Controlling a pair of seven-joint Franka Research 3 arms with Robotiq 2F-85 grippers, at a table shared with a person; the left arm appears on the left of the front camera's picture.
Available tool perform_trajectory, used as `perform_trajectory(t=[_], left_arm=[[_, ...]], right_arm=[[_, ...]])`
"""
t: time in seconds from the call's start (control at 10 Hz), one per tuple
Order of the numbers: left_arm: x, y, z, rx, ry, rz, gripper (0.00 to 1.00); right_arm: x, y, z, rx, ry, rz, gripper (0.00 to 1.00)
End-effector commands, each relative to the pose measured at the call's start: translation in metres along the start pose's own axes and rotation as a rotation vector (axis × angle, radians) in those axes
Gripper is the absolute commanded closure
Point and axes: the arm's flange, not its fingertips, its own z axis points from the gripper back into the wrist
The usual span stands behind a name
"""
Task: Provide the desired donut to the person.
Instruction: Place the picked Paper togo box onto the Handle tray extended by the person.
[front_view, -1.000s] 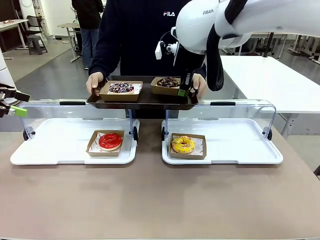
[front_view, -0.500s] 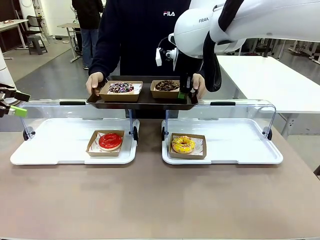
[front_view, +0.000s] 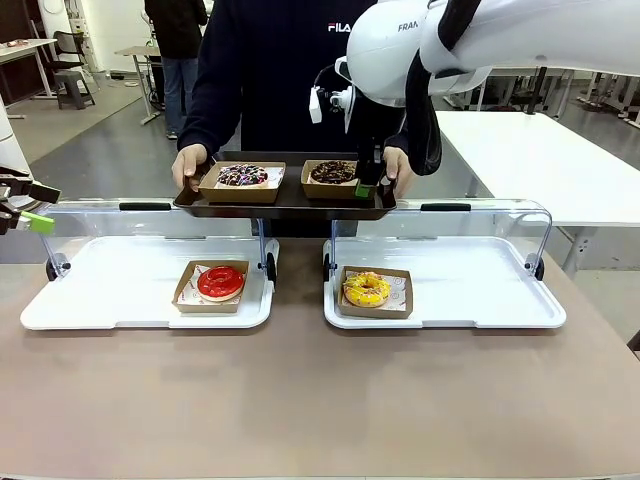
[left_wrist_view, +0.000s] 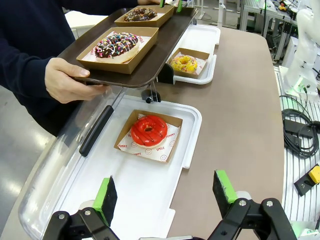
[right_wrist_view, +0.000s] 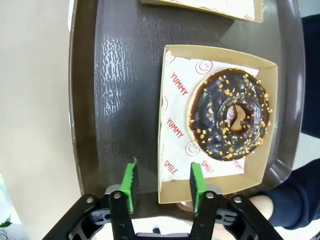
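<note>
Chocolate donut (right_wrist_view: 229, 114) sits in cardboard box (right_wrist_view: 167, 194) at right end of brown tray (front_view: 285, 202) person (front_view: 270, 70) holds. Right gripper (right_wrist_view: 161, 186) half spread, straddling box edge, pinching nothing. Donut soft, sticky: grab stiff, light box rim. Left gripper (left_wrist_view: 164, 196) spread wide.

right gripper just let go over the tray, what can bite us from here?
1. The right gripper straddles the near wall of the chocolate donut's box; lifting off crooked could catch that wall and drag the box.
2. The brown tray rests only in the person's hands; a nudge from the gripper could tip it, sprinkled donut included.
3. A fingertip of the person sits beside the gripper at the tray edge; contact risk on retreat.
</note>
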Motion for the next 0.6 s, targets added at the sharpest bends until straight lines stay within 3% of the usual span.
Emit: perform_trajectory(t=[0.0, 0.5], left_arm=[[-0.0007, -0.0003, 0.0010, 0.001, -0.005, 0.000, 0.00], [-0.0007, -0.0003, 0.0010, 0.001, -0.005, 0.000, 0.00]], right_arm=[[0.0007, -0.0073, 0.0064, 0.035, 0.001, -0.020, 0.00], [-0.0071, -0.0139, 0.0063, 0.095, -0.044, -0.042, 0.00]])
